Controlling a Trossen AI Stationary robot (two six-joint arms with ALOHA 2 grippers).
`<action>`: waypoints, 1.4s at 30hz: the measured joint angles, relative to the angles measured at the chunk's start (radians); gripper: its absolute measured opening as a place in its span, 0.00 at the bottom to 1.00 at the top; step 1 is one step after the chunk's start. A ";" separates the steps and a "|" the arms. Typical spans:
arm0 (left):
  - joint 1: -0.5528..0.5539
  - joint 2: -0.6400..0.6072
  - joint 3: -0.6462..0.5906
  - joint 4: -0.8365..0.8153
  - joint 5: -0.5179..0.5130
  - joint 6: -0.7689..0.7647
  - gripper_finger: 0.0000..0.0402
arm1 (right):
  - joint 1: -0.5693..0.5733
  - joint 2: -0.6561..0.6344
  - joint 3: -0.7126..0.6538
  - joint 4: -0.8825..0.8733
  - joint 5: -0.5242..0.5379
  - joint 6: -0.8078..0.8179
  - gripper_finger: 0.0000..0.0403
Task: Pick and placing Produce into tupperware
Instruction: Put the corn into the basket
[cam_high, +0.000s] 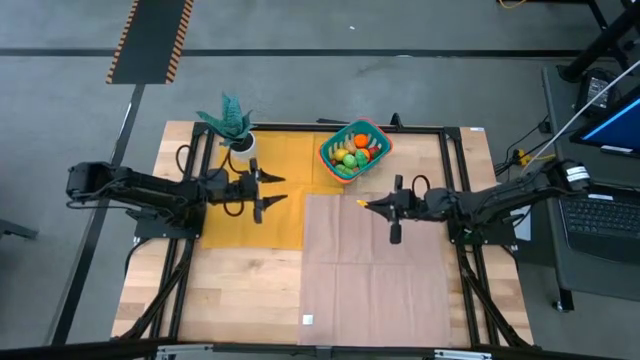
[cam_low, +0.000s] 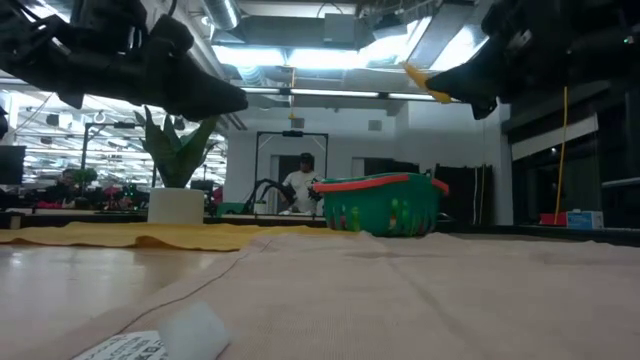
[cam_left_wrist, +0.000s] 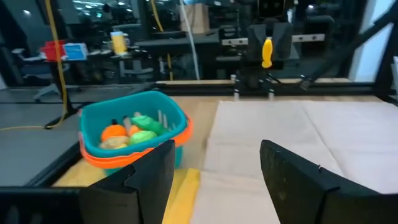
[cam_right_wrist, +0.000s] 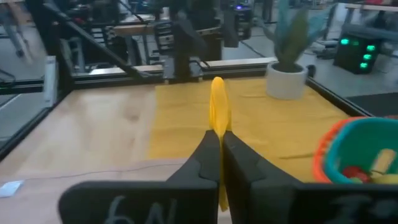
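While the tupperware sat at the far middle of the table, its orange-red rim ringing a teal body, it already held a heap of produce: orange, green, yellow and red pieces showed inside it from above. One more piece, a slim yellow produce item, was out of the container, pinched between the closed fingers of the right gripper, which hung above the table just on the near side of the tupperware, over the pale brown cloth. In the right wrist view the yellow piece stood up from the shut fingertips. The left gripper hovered well to the left of the tupperware, over the yellow cloth, its fingers parted and nothing between them. The teal potted plant stood in its white pot farther left of the tupperware, near the table's far edge. Beyond the tupperware, in the low view, a person stood in the room behind the table.
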 joint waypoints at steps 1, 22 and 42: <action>0.010 0.000 0.000 0.006 0.000 0.000 0.56 | -0.009 0.000 0.000 0.000 0.008 0.000 0.02; 0.162 0.000 0.000 0.032 -0.111 0.000 0.56 | -0.256 0.000 0.010 -0.025 0.233 0.034 0.02; 0.185 0.000 0.000 0.025 -0.109 0.027 0.56 | -0.536 0.437 0.346 -0.022 -0.059 0.022 0.01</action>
